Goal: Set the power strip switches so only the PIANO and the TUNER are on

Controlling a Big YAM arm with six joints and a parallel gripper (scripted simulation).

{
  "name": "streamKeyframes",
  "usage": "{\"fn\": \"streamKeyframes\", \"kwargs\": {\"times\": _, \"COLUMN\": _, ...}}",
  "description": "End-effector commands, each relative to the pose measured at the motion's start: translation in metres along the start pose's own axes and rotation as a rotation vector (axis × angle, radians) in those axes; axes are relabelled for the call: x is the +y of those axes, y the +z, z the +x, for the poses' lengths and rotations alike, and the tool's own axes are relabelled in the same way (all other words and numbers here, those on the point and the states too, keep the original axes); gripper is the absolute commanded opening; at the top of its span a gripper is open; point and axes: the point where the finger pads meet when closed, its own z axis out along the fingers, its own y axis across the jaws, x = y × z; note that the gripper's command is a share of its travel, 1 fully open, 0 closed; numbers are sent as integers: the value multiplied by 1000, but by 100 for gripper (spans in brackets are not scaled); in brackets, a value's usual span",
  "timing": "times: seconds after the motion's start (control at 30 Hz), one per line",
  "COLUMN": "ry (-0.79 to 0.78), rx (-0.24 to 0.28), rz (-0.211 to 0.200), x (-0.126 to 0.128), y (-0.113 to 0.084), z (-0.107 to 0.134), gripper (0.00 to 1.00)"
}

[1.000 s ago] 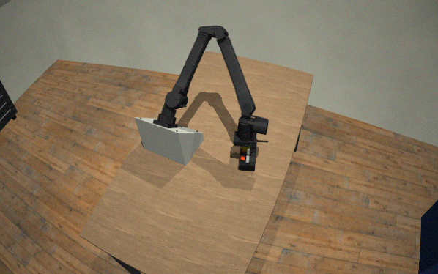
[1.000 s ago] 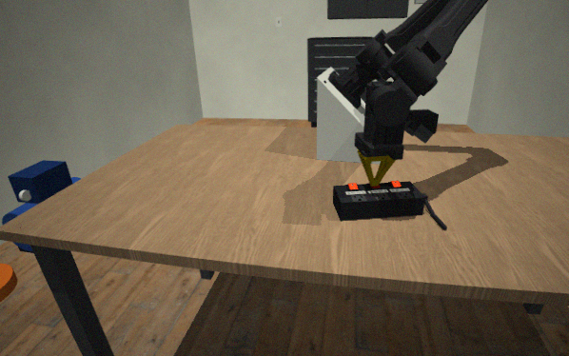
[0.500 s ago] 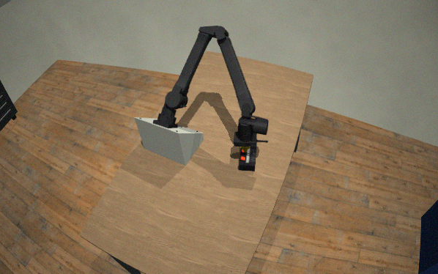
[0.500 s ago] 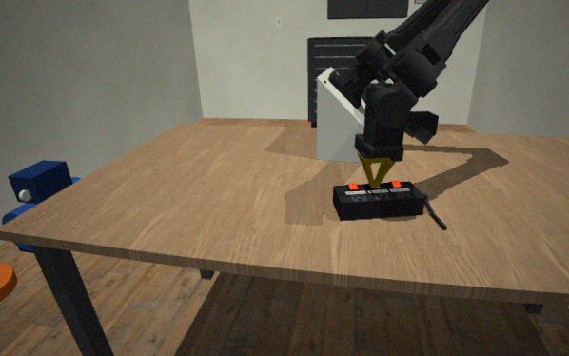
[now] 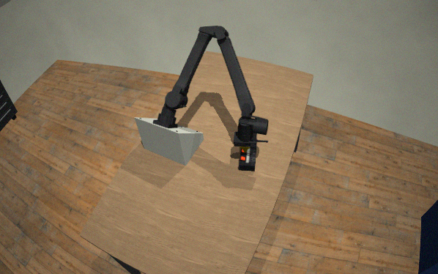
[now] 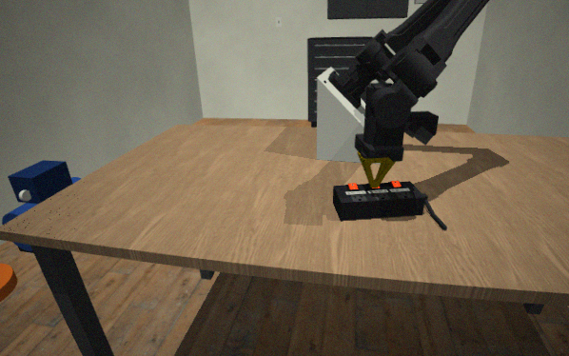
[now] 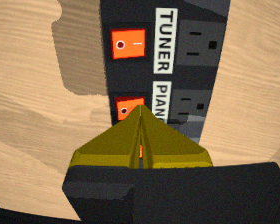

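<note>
Reading TUNER label (image 7: 164, 40) needs wrist view; exterior shows 3 switches.

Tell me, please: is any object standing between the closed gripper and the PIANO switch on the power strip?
Nothing visible does. The gripper, shut and holding nothing, has its yellow fingertips right at the orange PIANO switch on the power strip. Whether they touch it cannot be told. The TUNER switch lies beyond, uncovered.

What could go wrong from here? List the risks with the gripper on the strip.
1. The shut yellow-fingered gripper sits on the middle orange rocker switch by PIANO; pressing on could flip it back.
2. Hard or off-centre pressure could tip or slide the black power strip on the wooden table.
3. The third switch is hidden in the wrist view, so its label is unchecked.
</note>
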Motion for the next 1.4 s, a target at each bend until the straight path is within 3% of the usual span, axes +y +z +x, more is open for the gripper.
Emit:
{"fn": "streamKeyframes", "kwargs": {"times": 0.0, "ry": 6, "rx": -3, "rz": -14, "x": 3, "y": 9, "z": 0, "gripper": 0}}
{"fn": "streamKeyframes", "kwargs": {"times": 1.1, "ry": 1, "rx": -3, "rz": -13, "x": 2, "y": 8, "z": 0, "gripper": 0}}
{"fn": "streamKeyframes", "kwargs": {"times": 1.17, "ry": 7, "rx": -2, "rz": -15, "x": 3, "y": 2, "z": 4, "gripper": 0}}
{"fn": "streamKeyframes", "kwargs": {"times": 1.3, "ry": -16, "rx": 9, "rz": 33, "x": -16, "y": -23, "z": 3, "gripper": 0}}
{"fn": "streamKeyframes", "kwargs": {"times": 1.37, "ry": -16, "rx": 9, "rz": 33, "x": -16, "y": -23, "z": 3, "gripper": 0}}
